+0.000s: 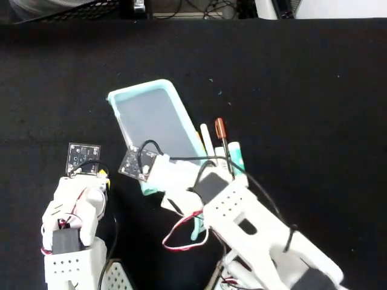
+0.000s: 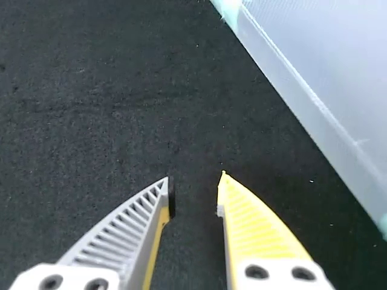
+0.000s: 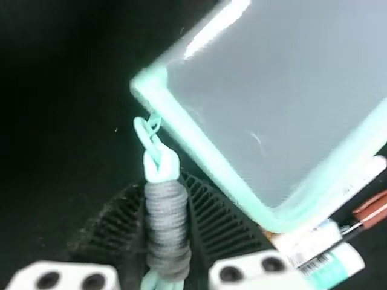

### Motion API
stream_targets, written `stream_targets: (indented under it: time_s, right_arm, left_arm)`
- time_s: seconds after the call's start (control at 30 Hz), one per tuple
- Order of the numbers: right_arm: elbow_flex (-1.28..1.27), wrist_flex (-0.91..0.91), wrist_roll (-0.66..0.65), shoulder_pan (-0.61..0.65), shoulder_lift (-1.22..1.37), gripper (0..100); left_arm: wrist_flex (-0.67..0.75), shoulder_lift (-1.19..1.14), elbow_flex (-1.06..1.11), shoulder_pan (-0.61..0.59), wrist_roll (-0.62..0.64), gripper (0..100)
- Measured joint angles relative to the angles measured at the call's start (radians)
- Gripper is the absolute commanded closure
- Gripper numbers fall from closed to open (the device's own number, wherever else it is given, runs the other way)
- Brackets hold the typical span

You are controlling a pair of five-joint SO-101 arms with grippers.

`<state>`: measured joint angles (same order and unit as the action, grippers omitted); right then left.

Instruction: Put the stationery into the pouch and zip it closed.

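From above: the mint pouch (image 1: pixel 151 118) lies mid-table on the black cloth (image 1: pixel 302 90), with the pens (image 1: pixel 221 136) just beside it and outside, so I'd say packing hasn't begun. Cables (image 1: pixel 193 7) clutter the far edge. Left wrist: the left gripper (image 2: pixel 193 181) hangs spread over bare cloth near the pouch's edge. Right wrist: the right gripper (image 3: pixel 162 187) pinches the zipper pull (image 3: pixel 158 163); zipping remains.

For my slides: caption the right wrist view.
Right gripper pinches the zipper pull at the pouch corner, pens lying beside the pouch.
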<state>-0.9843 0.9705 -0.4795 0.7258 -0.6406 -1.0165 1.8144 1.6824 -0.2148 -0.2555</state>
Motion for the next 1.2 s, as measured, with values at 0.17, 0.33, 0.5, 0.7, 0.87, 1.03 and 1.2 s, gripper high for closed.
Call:
stream_targets:
  time_s: [0.17, 0.33, 0.5, 0.7, 0.87, 1.03, 1.2]
  right_arm:
    - [0.057, 0.031, 0.000, 0.000, -0.017, 98.6]
    - [0.100, 0.031, 0.000, 0.000, -0.017, 98.6]
    - [0.100, 0.031, 0.000, -0.018, -0.017, 98.6]
    - [0.100, 0.012, 0.000, -0.089, -0.017, 98.6]
    - [0.100, 0.008, 0.000, -0.097, -0.017, 98.6]
    - [0.100, -0.015, 0.021, -0.098, -0.017, 98.6]
    - [0.100, -0.020, 0.026, -0.098, -0.017, 98.6]
  left_arm:
    - [-0.028, 0.000, -0.129, 0.023, 0.077, 83]
    - [-0.029, 0.002, -0.170, 0.121, 0.173, 76]
    - [-0.031, 0.002, -0.170, 0.212, 0.227, 78]
    - [-0.031, 0.002, -0.155, 0.339, 0.229, 78]
    - [-0.089, 0.002, -0.152, 0.362, 0.229, 78]
    - [-0.103, 0.002, -0.158, 0.362, 0.229, 77]
    - [-0.130, 0.002, -0.169, 0.408, 0.230, 77]
